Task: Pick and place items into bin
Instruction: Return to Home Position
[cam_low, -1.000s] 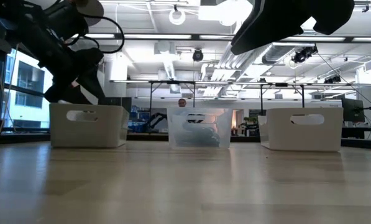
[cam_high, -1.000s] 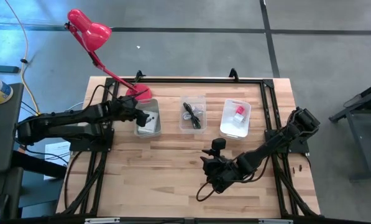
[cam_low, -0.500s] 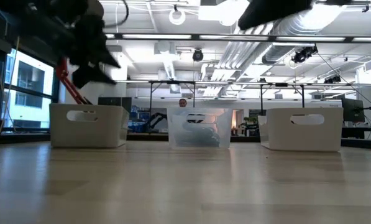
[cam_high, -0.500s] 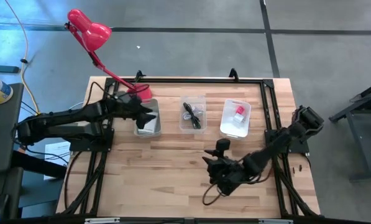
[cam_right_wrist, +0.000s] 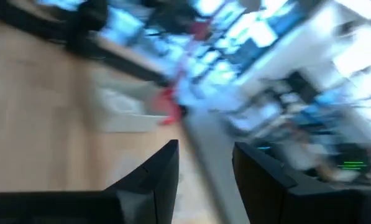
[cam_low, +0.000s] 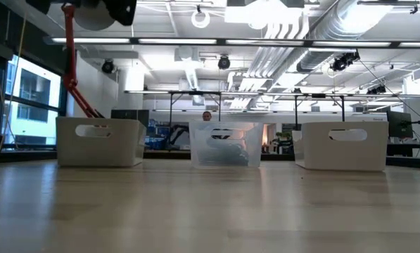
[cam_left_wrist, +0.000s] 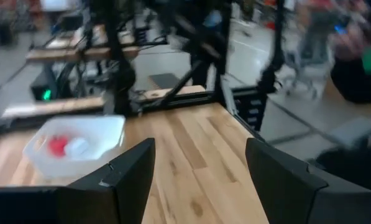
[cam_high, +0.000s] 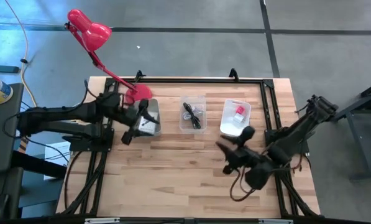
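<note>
Three bins stand in a row at the table's far side. The left white bin (cam_high: 149, 119) holds a pale card under a dark shape. The clear middle bin (cam_high: 193, 113) holds the black cable (cam_high: 192, 115). The right white bin (cam_high: 236, 118) holds the pink cube (cam_high: 239, 111), which also shows in the bin (cam_left_wrist: 79, 146) in the left wrist view. My left gripper (cam_high: 137, 122) hovers open at the left bin's near-left side, holding nothing (cam_left_wrist: 197, 180). My right gripper (cam_high: 227, 155) is open and empty (cam_right_wrist: 204, 180), raised near the right bin's near side.
The red desk lamp (cam_high: 89, 31) stands behind the left bin, and its stem (cam_low: 72, 63) rises at the left of the low view. A black frame (cam_high: 269, 112) runs along the table's edges. Bare wood (cam_high: 173, 168) stretches across the table's near half.
My left gripper has risen out of the left bin, leaving the low view at the top, and drawn back slightly toward the table's near side. My right arm has swung from the table's near middle toward the right edge, lifting as it went.
</note>
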Controlling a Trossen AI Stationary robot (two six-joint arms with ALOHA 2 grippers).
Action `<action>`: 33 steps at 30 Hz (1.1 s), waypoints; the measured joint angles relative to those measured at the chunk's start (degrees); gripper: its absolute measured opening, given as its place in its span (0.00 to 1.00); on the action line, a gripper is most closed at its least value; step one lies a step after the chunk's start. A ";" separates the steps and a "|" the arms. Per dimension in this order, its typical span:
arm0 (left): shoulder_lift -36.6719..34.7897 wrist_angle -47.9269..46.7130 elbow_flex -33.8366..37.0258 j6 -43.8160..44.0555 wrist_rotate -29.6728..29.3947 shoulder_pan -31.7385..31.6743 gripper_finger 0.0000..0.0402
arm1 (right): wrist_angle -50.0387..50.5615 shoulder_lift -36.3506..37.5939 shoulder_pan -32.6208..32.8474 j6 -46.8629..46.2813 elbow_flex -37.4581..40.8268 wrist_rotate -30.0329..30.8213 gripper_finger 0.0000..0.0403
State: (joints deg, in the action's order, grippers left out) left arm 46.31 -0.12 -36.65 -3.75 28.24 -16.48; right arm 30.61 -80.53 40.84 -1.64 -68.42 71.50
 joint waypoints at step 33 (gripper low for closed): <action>-20.23 13.67 19.06 -42.70 -18.29 24.75 0.59 | -21.79 66.86 -5.21 -4.60 49.14 -35.72 0.35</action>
State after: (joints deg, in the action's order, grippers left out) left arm 26.08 13.55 -17.59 -46.44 9.95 8.27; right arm 8.82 -13.66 35.63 -6.24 -19.28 35.78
